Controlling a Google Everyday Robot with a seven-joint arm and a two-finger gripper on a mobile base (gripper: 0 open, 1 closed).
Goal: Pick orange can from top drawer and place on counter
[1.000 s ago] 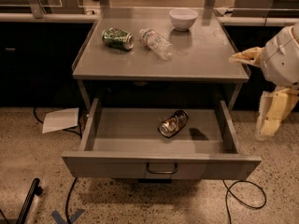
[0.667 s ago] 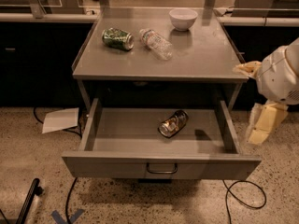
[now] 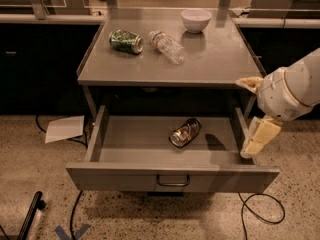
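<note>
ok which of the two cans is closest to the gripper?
The orange can, lying in the open top drawer. The gripper hangs open at the drawer's right side; the green can lies up on the counter, back left.

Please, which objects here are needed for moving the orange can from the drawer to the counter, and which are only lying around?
Needed for the job:
orange can, lying in the open top drawer
counter
claw, open, by the drawer's right side

Only lying around:
green can, plastic bottle and white bowl, on the counter
paper sheet, on the floor
</note>
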